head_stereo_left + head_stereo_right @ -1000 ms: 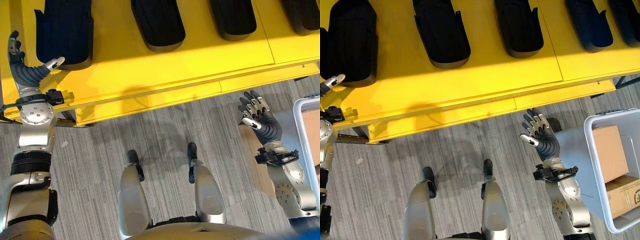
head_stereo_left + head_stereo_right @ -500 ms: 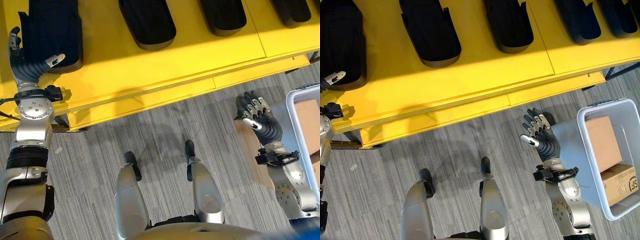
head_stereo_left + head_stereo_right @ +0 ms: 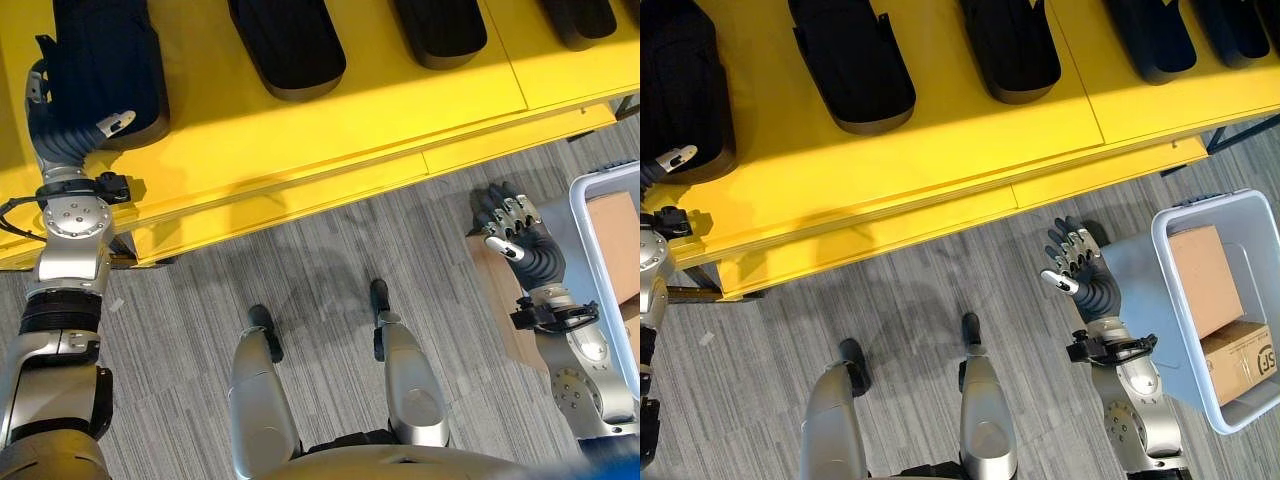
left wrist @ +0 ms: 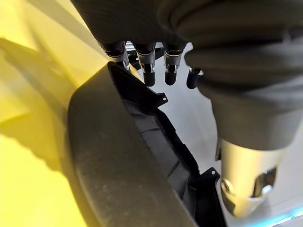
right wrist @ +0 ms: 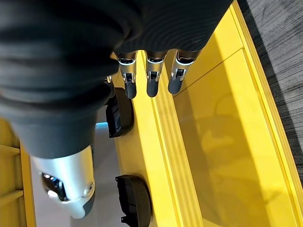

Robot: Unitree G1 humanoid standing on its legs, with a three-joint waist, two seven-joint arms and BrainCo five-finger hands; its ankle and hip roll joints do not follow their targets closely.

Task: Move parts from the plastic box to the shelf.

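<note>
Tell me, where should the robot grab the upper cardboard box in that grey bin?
Judging from the pose, come from above: the cardboard box lies flat in the open-topped plastic bin, and the long sides are the narrower span for the fingers.

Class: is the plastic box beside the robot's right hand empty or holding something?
Holding something: two cardboard boxes lie inside the plastic box.

The light is bright and comes from above. A sunny band runs across the yellow shelf [image 3: 330, 120], brightest toward the front edge, and the front lip looks darker. Soft grey shadows lie on the striped carpet [image 3: 330, 270] just under the shelf edge. The black parts [image 3: 850, 60] are so dark that little detail shows. In the left wrist view the black part [image 4: 123, 165] is close and fuzzy. The silver thumb [image 5: 66, 184] has small shiny spots.
</note>
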